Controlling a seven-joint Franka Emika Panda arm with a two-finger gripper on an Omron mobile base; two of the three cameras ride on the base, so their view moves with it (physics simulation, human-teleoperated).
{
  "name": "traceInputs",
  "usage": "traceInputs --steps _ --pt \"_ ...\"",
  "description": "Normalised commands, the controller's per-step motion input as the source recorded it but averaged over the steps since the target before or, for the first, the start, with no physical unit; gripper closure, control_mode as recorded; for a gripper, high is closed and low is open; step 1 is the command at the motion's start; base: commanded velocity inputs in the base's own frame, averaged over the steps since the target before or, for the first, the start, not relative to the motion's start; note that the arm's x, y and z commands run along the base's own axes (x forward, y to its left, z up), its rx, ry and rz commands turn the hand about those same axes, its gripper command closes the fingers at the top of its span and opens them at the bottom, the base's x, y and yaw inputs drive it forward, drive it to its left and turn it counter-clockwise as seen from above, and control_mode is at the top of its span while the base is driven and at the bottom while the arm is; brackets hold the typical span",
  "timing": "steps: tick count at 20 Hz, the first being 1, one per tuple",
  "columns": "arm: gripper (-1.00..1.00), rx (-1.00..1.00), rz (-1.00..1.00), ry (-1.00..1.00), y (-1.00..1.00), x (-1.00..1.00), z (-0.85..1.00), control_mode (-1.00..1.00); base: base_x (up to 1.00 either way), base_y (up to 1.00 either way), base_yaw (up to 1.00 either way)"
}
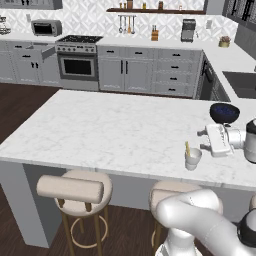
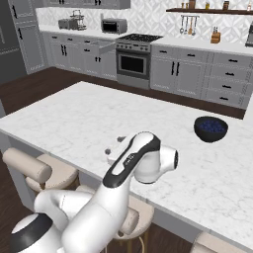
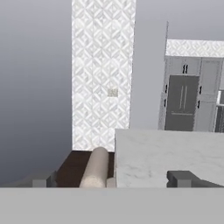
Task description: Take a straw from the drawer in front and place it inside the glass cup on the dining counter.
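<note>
Since the straw (image 1: 187, 148) already stands tilted inside the glass cup (image 1: 192, 158) on the dining counter (image 1: 110, 130), we've got our gripper (image 1: 209, 138) spread wide and empty at the cup's two o'clock, probably clearing off.

Lighting is flat and even all over, typical render look, with no obvious lamp or window as a source. The counter (image 1: 115, 130) comes out bright white without glare. Shadows are faint, just a soft dark patch under the bowl (image 2: 211, 128). Both base views are a bit soft and low-res. The hand view looks greyish and hazy, edges straight.
</note>
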Motion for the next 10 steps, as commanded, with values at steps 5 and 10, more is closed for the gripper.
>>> traceInputs --steps 5,10 --pt "-1.0 0.0 -0.03 0.01 0.21 -0.22 0.07 -1.0 0.0 0.0 0.0" --pt "-1.0 -0.01 -0.01 0.0 0.19 -0.17 0.17 -1.0 0.0 0.0 0.0"
